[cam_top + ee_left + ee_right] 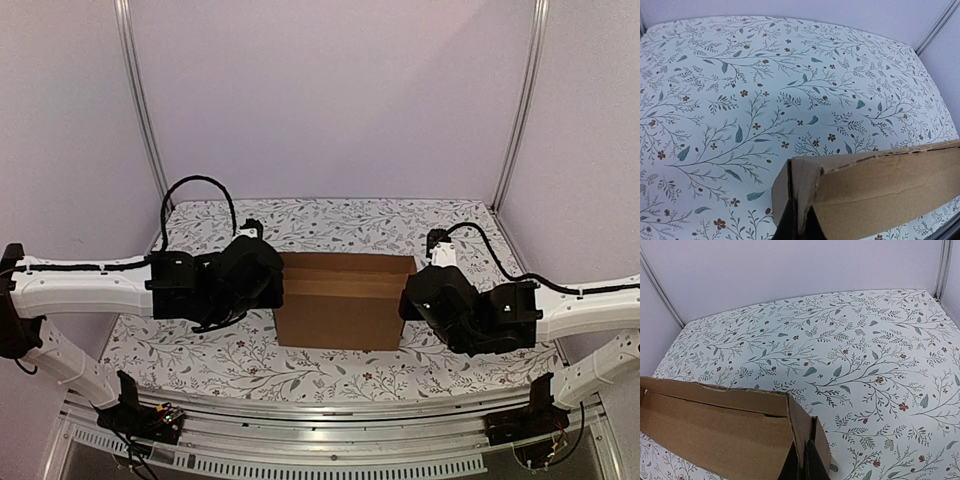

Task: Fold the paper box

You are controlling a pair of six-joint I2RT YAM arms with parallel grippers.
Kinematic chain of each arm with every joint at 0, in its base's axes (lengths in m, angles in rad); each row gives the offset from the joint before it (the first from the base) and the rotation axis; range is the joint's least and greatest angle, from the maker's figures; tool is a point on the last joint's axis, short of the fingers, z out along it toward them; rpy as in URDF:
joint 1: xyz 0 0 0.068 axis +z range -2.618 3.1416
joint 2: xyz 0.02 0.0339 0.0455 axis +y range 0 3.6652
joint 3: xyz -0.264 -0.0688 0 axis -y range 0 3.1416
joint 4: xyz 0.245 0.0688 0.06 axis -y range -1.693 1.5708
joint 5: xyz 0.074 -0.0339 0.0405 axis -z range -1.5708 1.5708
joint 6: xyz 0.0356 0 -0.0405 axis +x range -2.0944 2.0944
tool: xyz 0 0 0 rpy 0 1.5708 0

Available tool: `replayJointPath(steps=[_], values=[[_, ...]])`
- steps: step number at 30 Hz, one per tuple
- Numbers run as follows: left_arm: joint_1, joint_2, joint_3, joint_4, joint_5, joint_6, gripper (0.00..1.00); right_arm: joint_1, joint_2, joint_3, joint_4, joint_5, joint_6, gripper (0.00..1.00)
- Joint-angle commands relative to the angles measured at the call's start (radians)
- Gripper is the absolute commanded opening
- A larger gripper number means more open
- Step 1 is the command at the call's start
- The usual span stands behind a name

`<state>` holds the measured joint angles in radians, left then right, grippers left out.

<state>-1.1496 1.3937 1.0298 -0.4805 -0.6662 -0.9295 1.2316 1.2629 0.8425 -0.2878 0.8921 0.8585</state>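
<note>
The paper box (345,310) is plain brown cardboard, standing partly formed in the middle of the table between both arms. My left gripper (274,285) is at its left end and my right gripper (410,297) at its right end. In the left wrist view the left gripper (801,227) is shut on the box's (880,195) end wall, with cardboard pinched between the black fingers (786,226). In the right wrist view the right gripper (803,467) is likewise shut on the box's (715,435) other end wall, beside a doubled flap. The open inside of the box faces that camera.
A floral tablecloth (330,375) covers the table. Pale walls and two slanted metal posts (140,110) (522,110) close off the back and sides. A metal rail (330,420) with both arm bases runs along the near edge.
</note>
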Motion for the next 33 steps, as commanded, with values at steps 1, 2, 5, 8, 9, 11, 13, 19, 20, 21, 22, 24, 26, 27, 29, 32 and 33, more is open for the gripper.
replayJointPath(steps=[1,2,5,8,9,11,13,19,20,21,22,24,26,27,29,32,33], values=[[-0.025,0.063,-0.041,-0.126,0.155,-0.026,0.0,0.01,0.025,-0.056,-0.025,-0.061,0.02,0.0],[-0.027,0.062,-0.043,-0.125,0.156,-0.027,0.0,0.011,0.028,-0.063,-0.018,-0.062,0.02,0.0],[-0.026,0.062,-0.045,-0.124,0.158,-0.029,0.0,0.01,0.031,-0.083,0.004,-0.066,0.023,0.0],[-0.027,0.063,-0.049,-0.12,0.16,-0.028,0.0,0.011,0.037,-0.103,0.023,-0.075,0.035,0.0],[-0.027,0.063,-0.051,-0.12,0.161,-0.028,0.0,0.011,0.04,-0.111,0.028,-0.078,0.042,0.0],[-0.027,0.065,-0.056,-0.116,0.165,-0.029,0.0,0.016,0.044,-0.123,0.037,-0.076,0.053,0.0],[-0.025,0.068,-0.063,-0.108,0.17,-0.031,0.0,0.028,0.049,-0.136,0.042,-0.063,0.063,0.0],[-0.026,0.07,-0.103,-0.079,0.19,-0.043,0.01,0.075,0.078,-0.187,0.083,-0.041,0.116,0.0],[-0.027,0.07,-0.112,-0.07,0.196,-0.044,0.02,0.084,0.082,-0.197,0.092,-0.035,0.121,0.0],[-0.027,0.07,-0.121,-0.058,0.203,-0.045,0.03,0.092,0.085,-0.204,0.1,-0.029,0.131,0.0],[-0.027,0.071,-0.129,-0.051,0.208,-0.045,0.04,0.097,0.088,-0.208,0.105,-0.025,0.135,0.0],[-0.027,0.073,-0.137,-0.044,0.215,-0.04,0.11,0.107,0.092,-0.211,0.107,-0.02,0.135,0.0],[-0.026,0.07,-0.138,-0.047,0.21,-0.03,0.17,0.111,0.095,-0.213,0.106,-0.016,0.136,0.0],[-0.026,0.067,-0.137,-0.047,0.207,-0.023,0.2,0.112,0.094,-0.215,0.105,-0.015,0.136,0.0],[-0.024,0.055,-0.135,-0.045,0.201,-0.009,0.25,0.111,0.09,-0.214,0.105,-0.01,0.132,0.0],[-0.016,0.037,-0.125,-0.063,0.181,0.014,0.28,0.114,0.081,-0.212,0.105,-0.006,0.121,0.0],[-0.013,0.029,-0.12,-0.073,0.173,0.022,0.29,0.113,0.078,-0.212,0.104,-0.004,0.115,0.0]])
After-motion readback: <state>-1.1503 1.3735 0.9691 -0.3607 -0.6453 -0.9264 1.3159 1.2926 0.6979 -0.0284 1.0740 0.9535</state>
